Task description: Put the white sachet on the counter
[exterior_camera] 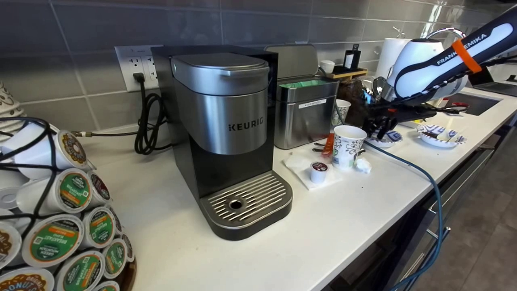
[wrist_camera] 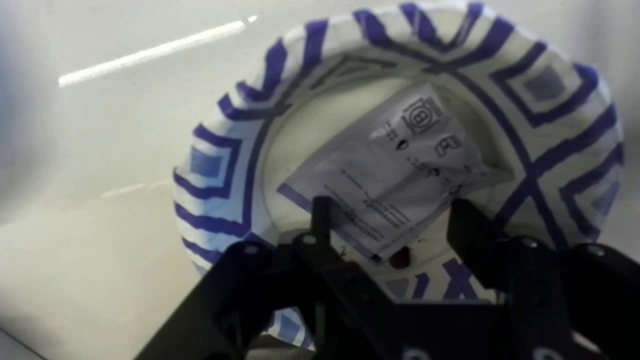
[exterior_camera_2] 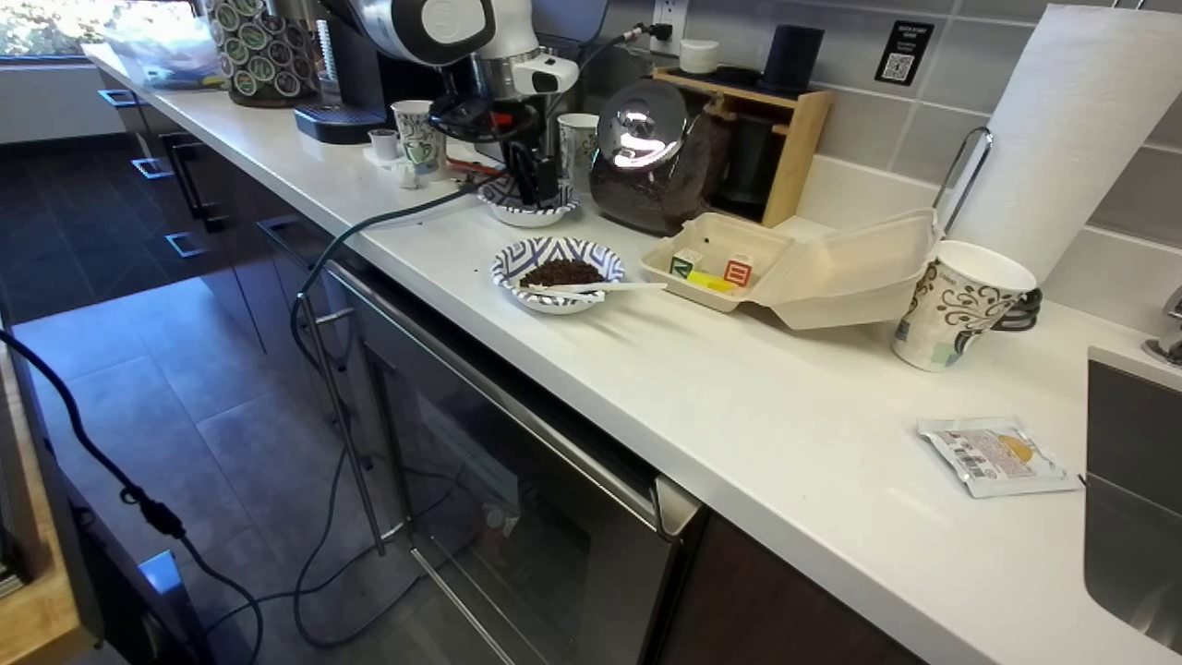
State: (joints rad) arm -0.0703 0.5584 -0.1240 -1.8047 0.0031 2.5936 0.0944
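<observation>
A white sachet (wrist_camera: pixel 390 160) with dark print and a purple edge lies in the blue-patterned plate (wrist_camera: pixel 215 165) in the wrist view. My gripper (wrist_camera: pixel 389 206) is open above it, a finger on each side of the sachet's near part, holding nothing. In the exterior views my gripper (exterior_camera: pixel 379 127) (exterior_camera_2: pixel 537 189) points down over that plate (exterior_camera: pixel 394 138) (exterior_camera_2: pixel 526 218), and the sachet inside cannot be made out. The off-white counter (exterior_camera: pixel 161 230) (exterior_camera_2: pixel 785 416) runs under everything. Another pale sachet (exterior_camera_2: pixel 1002 455) lies on the counter beside the sink.
A second patterned bowl (exterior_camera_2: pixel 605 263) with brown grounds and white spoons stands near the counter's front edge. An open takeout box (exterior_camera_2: pixel 840 277), paper cups (exterior_camera: pixel 349 141) (exterior_camera_2: pixel 960 305), a bag of beans (exterior_camera_2: pixel 646 189) and the coffee machine (exterior_camera: pixel 226 117) stand around. A blue cable (exterior_camera: pixel 428 178) crosses the counter.
</observation>
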